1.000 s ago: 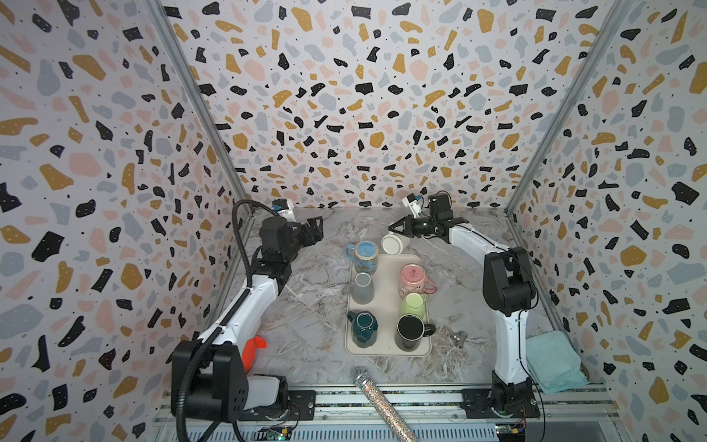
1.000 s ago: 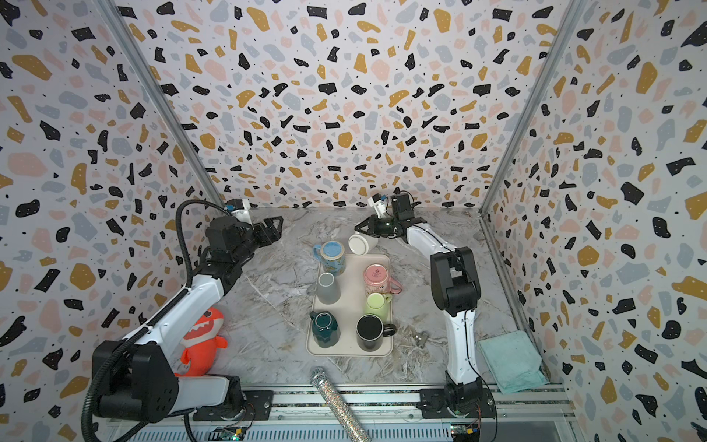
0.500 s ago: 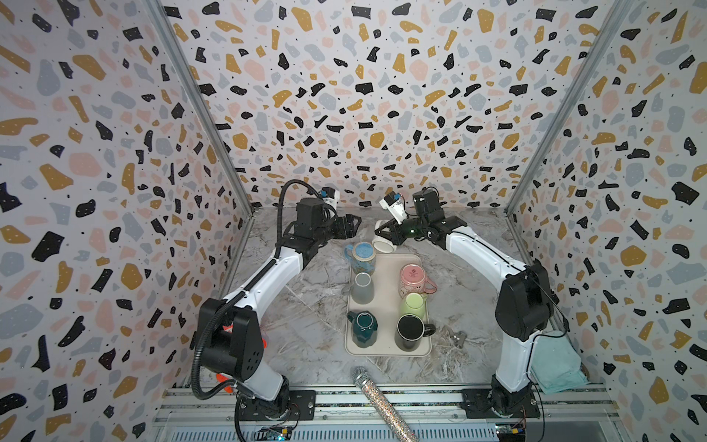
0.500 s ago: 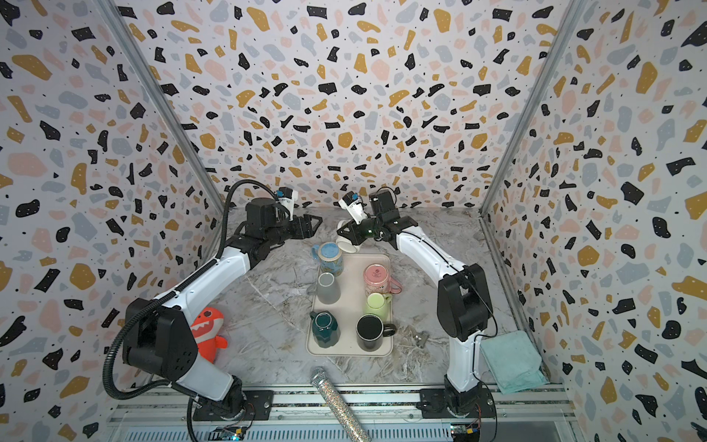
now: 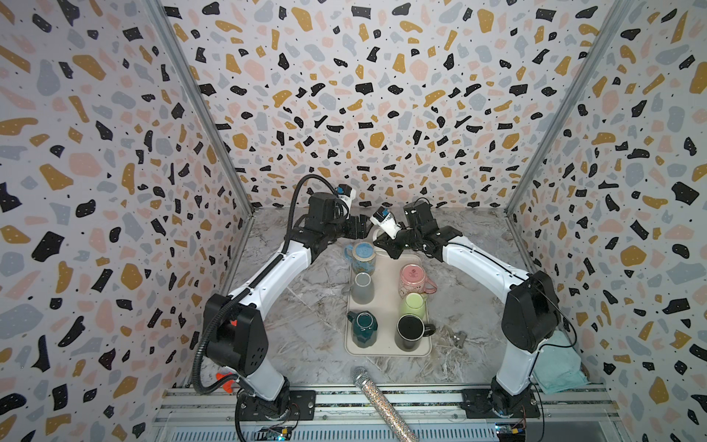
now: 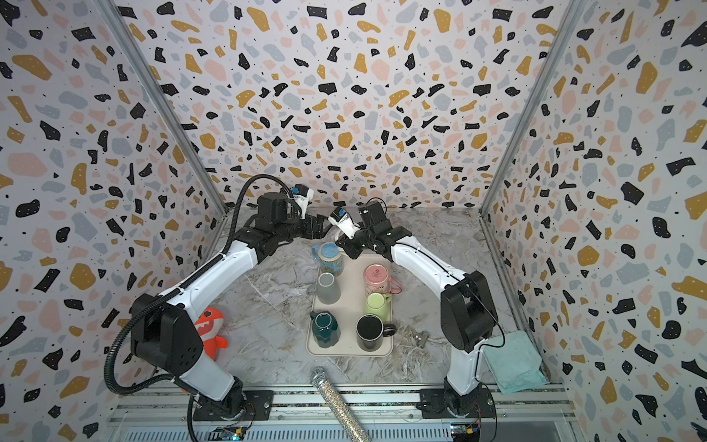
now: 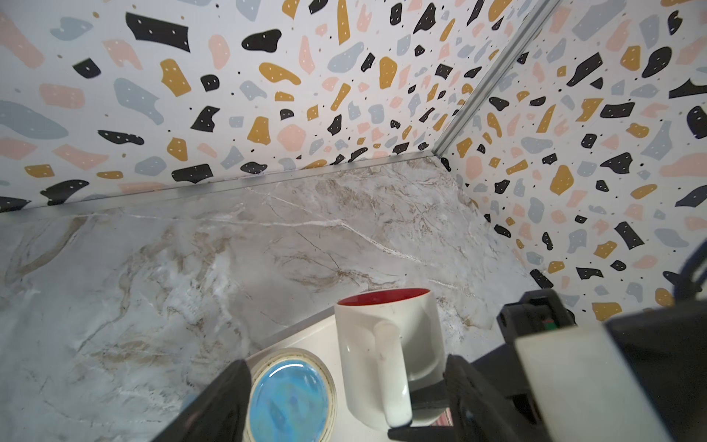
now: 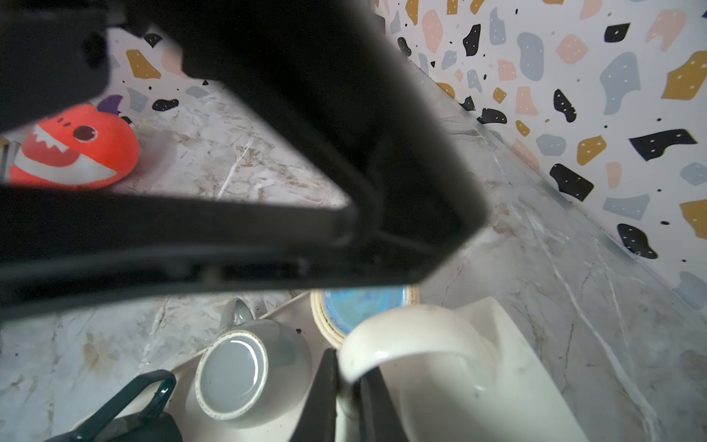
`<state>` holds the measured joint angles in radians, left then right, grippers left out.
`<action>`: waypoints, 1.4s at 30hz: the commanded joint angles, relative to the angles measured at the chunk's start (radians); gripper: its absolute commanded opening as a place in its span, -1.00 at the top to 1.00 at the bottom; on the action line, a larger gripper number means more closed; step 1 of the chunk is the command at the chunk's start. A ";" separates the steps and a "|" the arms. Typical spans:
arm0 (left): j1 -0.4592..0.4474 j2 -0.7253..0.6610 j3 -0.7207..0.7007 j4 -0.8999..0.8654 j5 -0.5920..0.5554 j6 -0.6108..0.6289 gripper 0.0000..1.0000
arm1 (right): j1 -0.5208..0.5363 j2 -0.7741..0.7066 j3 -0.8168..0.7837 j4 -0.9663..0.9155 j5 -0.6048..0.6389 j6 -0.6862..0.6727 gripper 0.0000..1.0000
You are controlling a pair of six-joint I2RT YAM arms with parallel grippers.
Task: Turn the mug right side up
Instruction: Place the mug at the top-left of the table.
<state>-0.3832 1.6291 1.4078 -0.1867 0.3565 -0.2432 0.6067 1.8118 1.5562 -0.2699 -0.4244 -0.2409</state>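
The mug (image 7: 382,356) is white with a red inside. It hangs tilted over the back end of the tray (image 5: 382,348), mouth toward the back wall, and shows in both top views only as a white sliver (image 5: 377,234) (image 6: 336,232). My right gripper (image 8: 348,402) (image 5: 386,245) is shut on the mug's handle (image 8: 401,336). My left gripper (image 7: 350,382) (image 5: 361,229) is open, one finger on each side of the mug, not touching it.
On the tray stand a blue-bottomed mug (image 5: 361,256), a grey one (image 5: 362,287), a pink one (image 5: 413,279), a green one (image 5: 415,304), a teal one (image 5: 362,327) and an upright black one (image 5: 411,331). A glitter microphone (image 5: 378,402), an orange plush (image 6: 210,329) and a teal cloth (image 5: 558,367) lie around.
My left arm has swung in from the left side to the back of the tray, bringing its open jaws around the mug. My right gripper has shifted the mug slightly left and nearer.
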 commanded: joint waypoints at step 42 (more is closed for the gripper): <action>-0.059 -0.001 -0.039 -0.021 0.040 -0.031 -0.35 | 0.056 -0.195 -0.076 0.181 0.022 -0.059 1.00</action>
<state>-0.4339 1.6226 1.3819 -0.2131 0.3794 -0.2737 0.6552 1.6951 1.4551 -0.1802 -0.3908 -0.2760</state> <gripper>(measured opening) 0.676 0.116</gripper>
